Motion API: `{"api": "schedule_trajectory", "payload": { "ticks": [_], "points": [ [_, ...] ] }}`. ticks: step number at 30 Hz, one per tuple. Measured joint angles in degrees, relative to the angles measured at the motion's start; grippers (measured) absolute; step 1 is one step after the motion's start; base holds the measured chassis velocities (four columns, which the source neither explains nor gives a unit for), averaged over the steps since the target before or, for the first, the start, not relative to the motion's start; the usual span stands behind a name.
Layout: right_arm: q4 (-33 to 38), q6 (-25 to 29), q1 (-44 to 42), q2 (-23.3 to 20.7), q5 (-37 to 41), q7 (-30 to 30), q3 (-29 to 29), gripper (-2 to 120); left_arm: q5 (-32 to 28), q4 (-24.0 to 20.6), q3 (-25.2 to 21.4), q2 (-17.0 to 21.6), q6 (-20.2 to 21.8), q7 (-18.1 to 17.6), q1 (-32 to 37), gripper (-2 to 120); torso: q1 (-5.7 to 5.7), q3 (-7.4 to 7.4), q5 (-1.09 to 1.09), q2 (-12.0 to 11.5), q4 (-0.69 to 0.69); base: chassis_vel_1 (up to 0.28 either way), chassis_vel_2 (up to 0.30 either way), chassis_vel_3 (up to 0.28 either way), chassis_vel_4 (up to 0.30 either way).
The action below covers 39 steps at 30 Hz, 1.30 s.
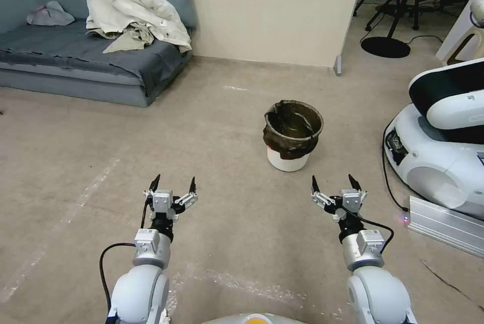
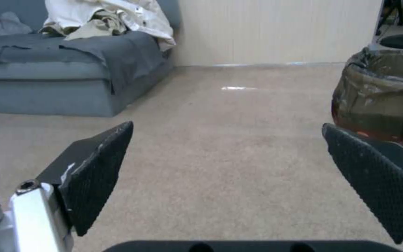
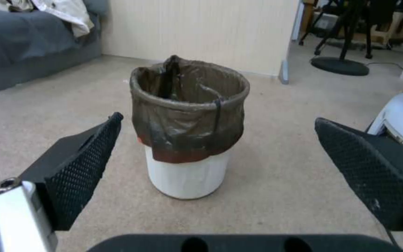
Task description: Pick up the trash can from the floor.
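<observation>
Right gripper [image 1: 333, 182]: fingers spread wide apart, nothing between them, held low above the floor [image 1: 227, 233] on the near right side. It is aimed forward at the trash can [image 1: 292, 135], which stands just beyond it and slightly to its left, apart from both fingertips. In the right wrist view the can [image 3: 187, 129] sits between the two textured finger pads [image 3: 82, 175], farther off, with open floor [image 3: 276, 185] separating them.

Left gripper [image 1: 174, 182]: fingers likewise apart and empty, held at about the same height on the near left, level with the right one. The left wrist view shows its pads [image 2: 101, 171] framing bare floor [image 2: 225, 147], with the can [image 2: 383, 98] off to the right edge, beyond the right finger.

Trash can: upright on the floor, white body, dark bag folded over the rim and hanging partway down the side. Contents cannot be made out.

Surroundings: grey sofa [image 1: 75, 61] at far left with a pale crumpled cloth [image 1: 131, 6] draped on it; beige wall [image 1: 272, 6] behind the can; a white and black machine [image 1: 443, 132] at the right, near the can but not touching it.
</observation>
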Motion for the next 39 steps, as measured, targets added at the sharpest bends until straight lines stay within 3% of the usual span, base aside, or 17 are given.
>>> {"api": "schedule_trajectory", "payload": {
  "ticks": [16, 19, 21, 23, 28, 39],
  "points": [
    [0.6, -0.6, -0.1, 0.0, 0.1, -0.1, 0.2, 100, -0.2, -0.1, 0.1, 0.0, 0.4, -0.1, -0.1, 100, 0.00, 0.00, 0.01, 0.0, 0.01, 0.000, 0.000, 0.000, 0.000],
    [1.4, -1.1, -0.3, 0.1, 0.2, -0.2, 0.4, 100, -2.2, -2.7, 1.3, -0.7, 2.9, -0.7, -1.3, 100, 0.00, 0.00, 0.00, 0.0, 0.04, 0.000, 0.000, 0.000, 0.000],
    [5.2, -3.9, -1.1, 0.4, 0.8, -0.7, 1.6, 100, -6.6, -8.5, 4.3, -2.2, 8.5, -2.0, -4.2, 100, 0.00, 0.00, 0.00, 0.0, 0.00, 0.000, 0.000, 0.000, 0.000],
    [7.8, -5.8, -1.7, 0.6, 1.3, -1.1, 2.4, 100, -8.6, -10.8, 5.5, -2.5, 10.4, -2.5, -5.2, 100, 0.00, 0.00, 0.01, 0.0, -0.05, 0.000, 0.000, 0.000, 0.000],
    [17.1, -12.4, -3.8, 1.2, 3.2, -2.4, 5.2, 100, -10.1, -11.6, 5.3, -1.1, 11.1, -3.2, -5.2, 100, 0.00, 0.00, 0.01, 0.0, 0.02, 0.000, 0.000, 0.000, 0.000],
    [18.3, -7.6, -6.2, 0.1, 5.4, -2.3, 6.4, 100, -9.1, -10.6, 5.2, -0.8, 9.3, -3.3, -4.6, 100, 0.00, 0.00, 0.00, 0.0, 0.00, 0.000, 0.000, 0.000, 0.000]
  ]
}}
